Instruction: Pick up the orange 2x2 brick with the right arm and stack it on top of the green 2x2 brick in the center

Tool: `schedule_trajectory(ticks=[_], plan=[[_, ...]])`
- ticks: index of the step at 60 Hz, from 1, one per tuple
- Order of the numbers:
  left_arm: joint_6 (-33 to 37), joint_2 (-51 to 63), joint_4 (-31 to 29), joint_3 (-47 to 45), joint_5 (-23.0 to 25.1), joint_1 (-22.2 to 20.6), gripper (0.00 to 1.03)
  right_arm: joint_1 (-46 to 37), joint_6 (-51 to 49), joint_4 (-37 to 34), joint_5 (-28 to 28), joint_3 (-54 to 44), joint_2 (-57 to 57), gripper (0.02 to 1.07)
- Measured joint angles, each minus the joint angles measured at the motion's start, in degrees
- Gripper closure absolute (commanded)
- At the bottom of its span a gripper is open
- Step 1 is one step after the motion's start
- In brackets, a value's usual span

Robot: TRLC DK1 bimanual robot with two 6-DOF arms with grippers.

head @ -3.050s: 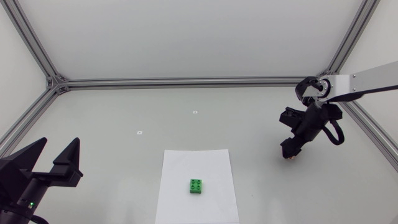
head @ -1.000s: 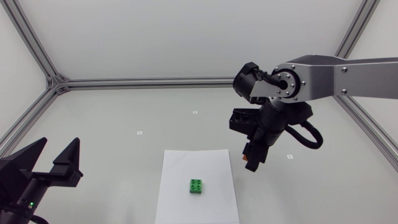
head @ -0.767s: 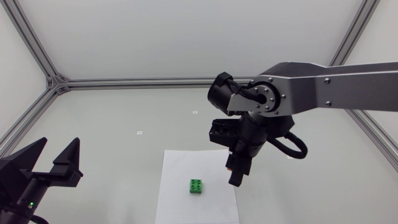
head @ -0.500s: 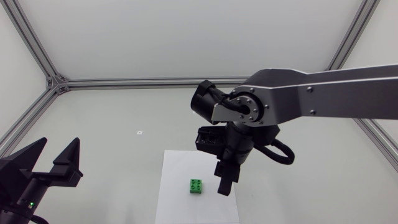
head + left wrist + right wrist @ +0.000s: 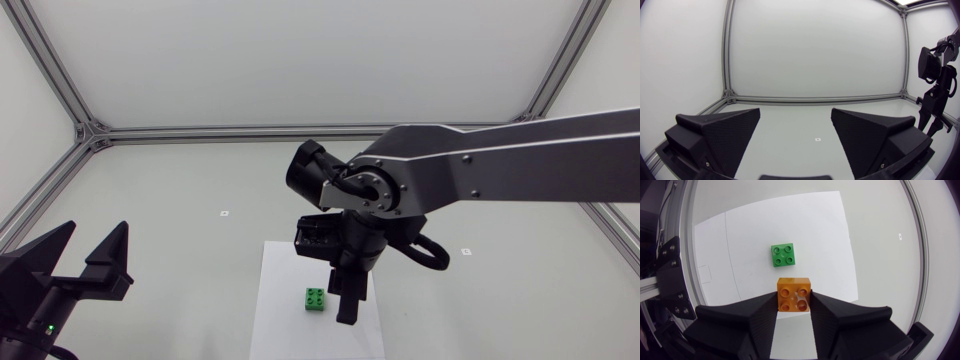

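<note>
Table [image 5: 200, 180] comes first, since it is the biggest thing you see, and it holds the rest. Your right arm [image 5: 480, 170] comes in from the right and reaches past the middle, because the stacking spot is there. The white paper [image 5: 290, 265] lies near the front in the middle, and I think it is there to mark that spot.

Your left gripper [image 5: 95, 235] rests at the near left with its fingers wide apart and nothing in them. It has no job in this task, so it waits out of the way.

Your right gripper [image 5: 347, 310] hangs over the paper, pointing down, squeezed tight on the orange brick [image 5: 794, 295]. One finger presses each side, so the studs face up, ready to stack. The green brick [image 5: 316, 299] sits on the paper, studs up. It is just left of the gripper from above. In the right wrist view it lies ahead of the orange brick, not under it, so you are not lined up yet.

Three seconds ago your right arm was far off at the right side, with its gripper low by the table. Now it has swung across to the paper. The green brick and your left arm have not moved.
</note>
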Motion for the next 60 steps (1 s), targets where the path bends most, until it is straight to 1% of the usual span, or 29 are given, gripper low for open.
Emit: schedule_trajectory(ticks=[22,37,60], plan=[[0.0,0.0,0.0,0.0,0.0,0.0,0.04,2.9,-4.3,1.9,-1.5,1.0,3.8,1.01],[0.0,0.0,0.0,0.0,0.0,0.0,0.04,2.9,-7.1,2.8,-3.0,1.9,4.8,1.01],[0.0,0.0,0.0,0.0,0.0,0.0,0.04,2.9,-9.0,3.1,-3.2,4.2,8.8,1.01]])
